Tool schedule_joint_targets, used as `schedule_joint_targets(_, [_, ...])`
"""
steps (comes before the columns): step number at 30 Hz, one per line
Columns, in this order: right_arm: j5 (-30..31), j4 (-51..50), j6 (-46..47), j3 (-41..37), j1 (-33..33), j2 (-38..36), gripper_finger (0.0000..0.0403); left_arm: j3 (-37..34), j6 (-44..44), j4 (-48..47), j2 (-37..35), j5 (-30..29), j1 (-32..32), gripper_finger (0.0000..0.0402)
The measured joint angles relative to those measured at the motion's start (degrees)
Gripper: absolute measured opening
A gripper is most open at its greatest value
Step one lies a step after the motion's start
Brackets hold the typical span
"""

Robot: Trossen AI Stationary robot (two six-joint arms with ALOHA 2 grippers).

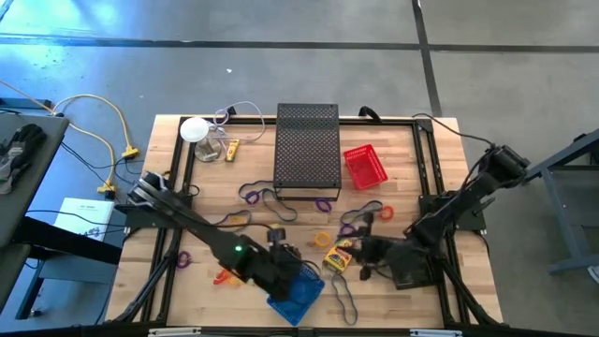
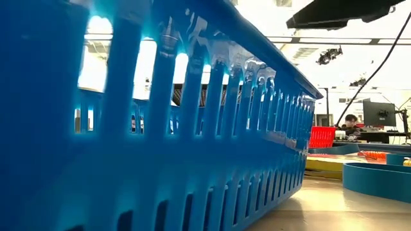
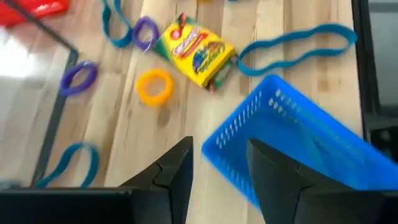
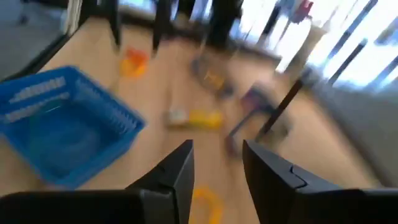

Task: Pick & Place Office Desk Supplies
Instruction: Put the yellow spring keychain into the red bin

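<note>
Right gripper [image 4: 216, 163] parted, empty, hovering over the table near the yellow packet [image 1: 338, 256] | left gripper [image 3: 219, 167] parted, empty, moving above blue basket [image 1: 296, 296] | bands scattered around

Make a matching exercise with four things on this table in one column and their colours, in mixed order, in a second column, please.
Things:
1. slotted basket
2. small basket beside the mesh box
3. mesh box
4. round ring near the crayon packet

Colours:
a. black
b. orange-yellow
c. blue
d. red

Pairs: 1-c, 2-d, 3-a, 4-b
</note>
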Motion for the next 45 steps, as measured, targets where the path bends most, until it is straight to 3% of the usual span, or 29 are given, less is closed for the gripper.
schedule_joint_targets(4, [-9.36,-16.27,11.9,6.49,-4.08,-0.02,0.0121,0.0,-2.5,-9.68,-4.01,-0.01,-1.75,0.0141])
schedule_joint_targets(6, [-14.91,-17.41,11.86,6.71,-6.01,-0.02,0.0118,0.0,-3.9,-15.09,-5.29,-0.58,-2.92,0.0141])
schedule_joint_targets(9, [-21.23,-17.42,10.39,6.7,-8.4,0.28,0.0117,-0.12,-9.99,-22.63,-5.65,-6.55,-4.75,0.0141])
schedule_joint_targets(14, [-18.18,-16.16,5.4,6.63,-10.78,4.77,0.0117,-2.67,-15.43,-28.6,-5.59,-8.81,-6.7,0.0141])
schedule_joint_targets(23, [-16.84,-11.19,4.5,6.7,-15.69,14.27,0.0117,-9.91,-18.01,-26.16,-5.57,-10.49,-8.24,0.0141])
schedule_joint_targets(29, [-22.77,-10.43,9.82,6.7,-19.39,17.84,0.0117,-11.95,-25.03,-26.26,-5.55,-11.39,-7.82,0.014])
schedule_joint_targets(45, [-25.85,-8.4,6.18,6.72,-20.1,20.7,0.0116,-12.0,-21.65,-23.02,-5.55,-13.88,-8.6,0.014])
